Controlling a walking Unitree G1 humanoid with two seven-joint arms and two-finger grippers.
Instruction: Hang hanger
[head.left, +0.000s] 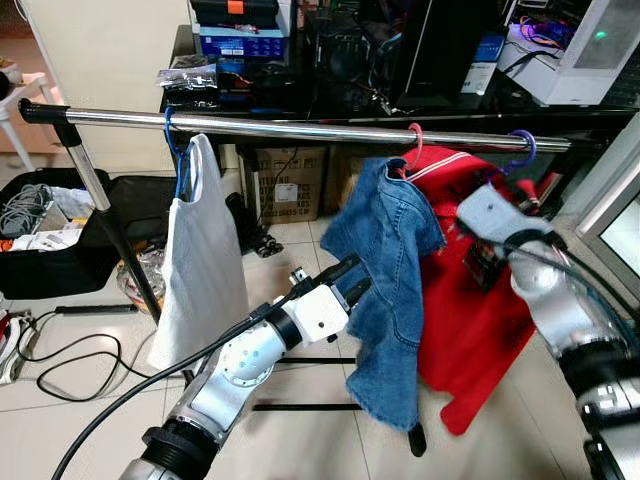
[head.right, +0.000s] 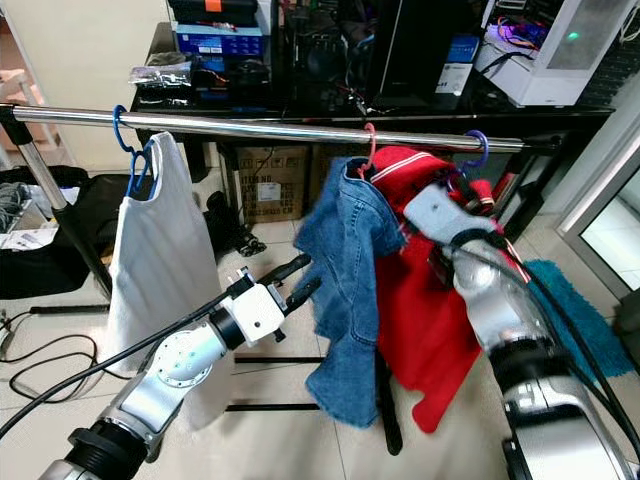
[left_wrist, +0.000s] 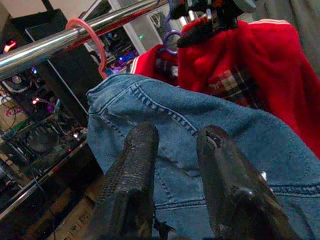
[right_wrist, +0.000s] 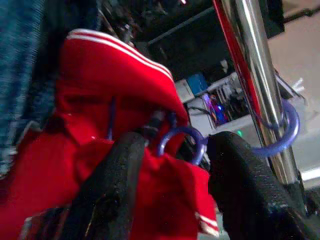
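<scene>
A chrome rail (head.left: 300, 128) runs across in front of me. On it hang a blue hanger (head.left: 178, 150) with a white top (head.left: 200, 250), a pink hanger (head.left: 414, 145) with a denim jacket (head.left: 390, 290), and a purple hanger (head.left: 524, 150) with a red garment (head.left: 470, 330). My left gripper (head.right: 315, 270) is open just left of the denim jacket (left_wrist: 200, 130), with nothing between its fingers (left_wrist: 135, 165). My right gripper (right_wrist: 177, 145) is open up by the red garment's collar; the purple hanger's neck loop (right_wrist: 200, 142) lies between its fingers, and the hook (right_wrist: 285, 135) sits over the rail.
Behind the rail is a black desk (head.left: 240, 100) loaded with computer gear, with cardboard boxes (head.left: 290, 185) beneath it. An open black suitcase (head.left: 60, 250) and cables (head.left: 70, 360) lie on the floor at left. The rack's post (head.left: 110, 230) and base bars (head.left: 300, 405) stand on the tiles.
</scene>
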